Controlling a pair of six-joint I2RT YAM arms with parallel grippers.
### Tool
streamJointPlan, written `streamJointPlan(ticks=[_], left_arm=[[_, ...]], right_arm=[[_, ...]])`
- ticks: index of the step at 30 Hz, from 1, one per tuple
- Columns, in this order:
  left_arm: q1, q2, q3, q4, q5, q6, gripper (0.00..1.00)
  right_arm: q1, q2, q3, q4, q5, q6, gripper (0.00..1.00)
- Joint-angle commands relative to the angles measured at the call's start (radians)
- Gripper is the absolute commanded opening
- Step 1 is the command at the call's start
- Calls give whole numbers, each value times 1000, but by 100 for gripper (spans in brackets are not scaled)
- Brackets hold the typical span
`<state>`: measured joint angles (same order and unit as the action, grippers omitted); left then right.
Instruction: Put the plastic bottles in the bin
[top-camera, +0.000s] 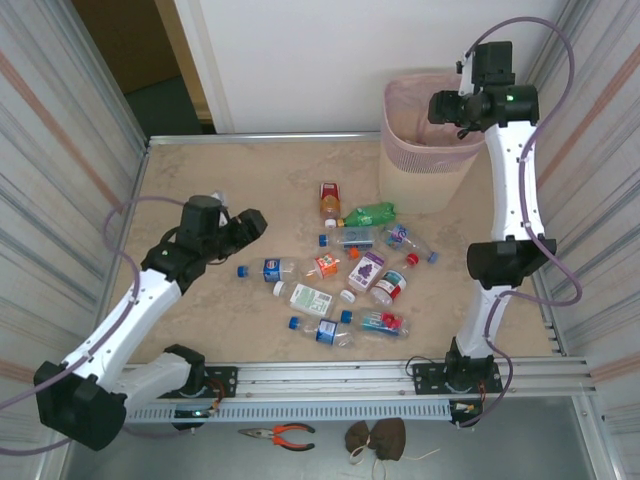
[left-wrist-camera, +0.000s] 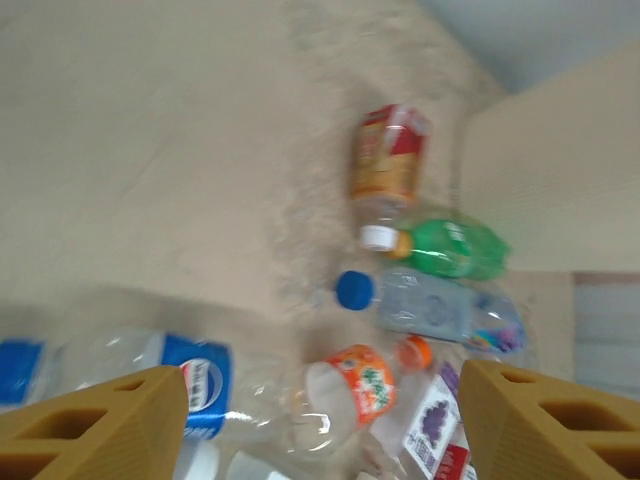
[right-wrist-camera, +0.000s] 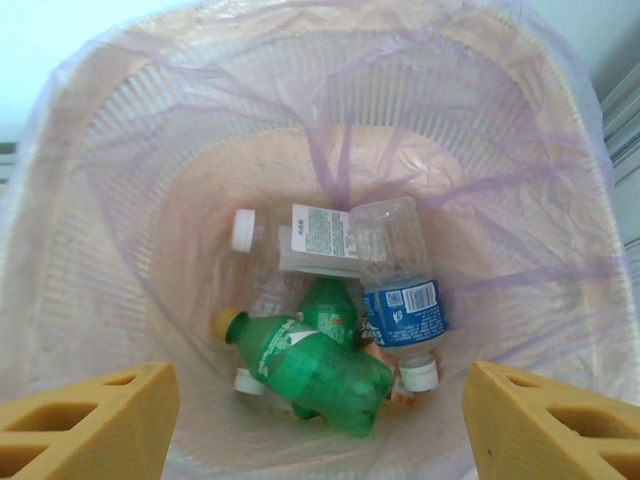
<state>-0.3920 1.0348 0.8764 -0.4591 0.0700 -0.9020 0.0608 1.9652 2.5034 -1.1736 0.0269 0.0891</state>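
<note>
Top external view: the plastic bottles (top-camera: 350, 265) lie flat on the table (top-camera: 200, 180) in a loose cluster just in front of the bin (top-camera: 395, 150). The left claw (top-camera: 248, 226) hangs well above the table at the edge of the cluster farthest from the bin. It is released, carries nothing and points towards the bin. Closest to it we see a blue-labelled bottle (top-camera: 275, 268), its long axis running across the table with the cap end away from the bin. The right claw (top-camera: 450, 108) sits over the bin's mouth, so we judge the left arm much the nearer for the next pick.

Left wrist view: the picture is blurred, but the left claw (left-wrist-camera: 325, 410) shows its fingers spread with nothing gripped. The blue-labelled bottle (left-wrist-camera: 200, 385) lies just ahead, roughly along the line from finger to finger. We think the wrist must turn to close across it. The bin (left-wrist-camera: 540, 180) stands beyond the cluster.

Right wrist view: the right claw (right-wrist-camera: 320, 420) is spread and empty, looking straight down into the bin (right-wrist-camera: 100, 200). On the bin's floor we see a green bottle (right-wrist-camera: 310, 375) beside several clear ones.
</note>
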Motion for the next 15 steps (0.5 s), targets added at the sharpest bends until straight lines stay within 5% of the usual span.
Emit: streamJointPlan(ticks=[1,15], left_arm=[[30,30,-4,-177,-104,-281,66],[214,269,-77,-110,174,-537,65]], right_arm=[[17,-83,-19,-22,12,2,73],[41,-313,-276,47,48,10,73]])
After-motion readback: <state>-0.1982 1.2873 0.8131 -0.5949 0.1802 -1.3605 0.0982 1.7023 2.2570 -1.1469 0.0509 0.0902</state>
